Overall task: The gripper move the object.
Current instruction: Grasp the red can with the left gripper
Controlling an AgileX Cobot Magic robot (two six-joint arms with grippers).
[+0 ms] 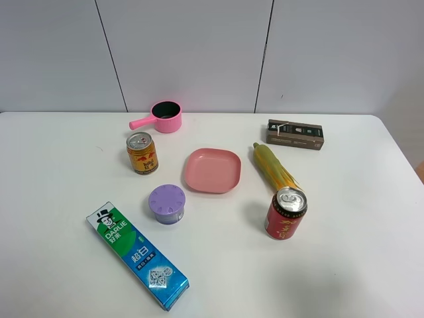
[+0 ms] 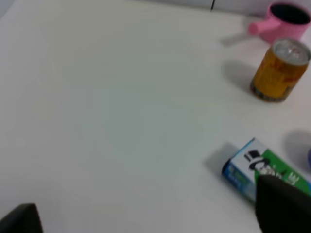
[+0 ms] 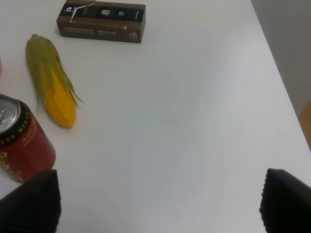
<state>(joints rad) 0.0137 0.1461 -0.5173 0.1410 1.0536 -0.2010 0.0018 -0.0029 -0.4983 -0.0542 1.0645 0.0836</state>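
Upright gold can (image 2: 280, 70) near pink pot (image 2: 284, 19)

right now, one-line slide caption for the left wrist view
Open left gripper above white table; gold can, pink pot, toothpaste box ahead.

Bright, even overhead light — soft short shadows, left wrist view blurry.

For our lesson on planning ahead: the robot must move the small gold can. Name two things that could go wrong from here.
1. The gold can stands upright near the pink saucepan; the wide-open left claw might tip the can or bump the pan.
2. The red can is also on the table, so the wrong can might get picked.
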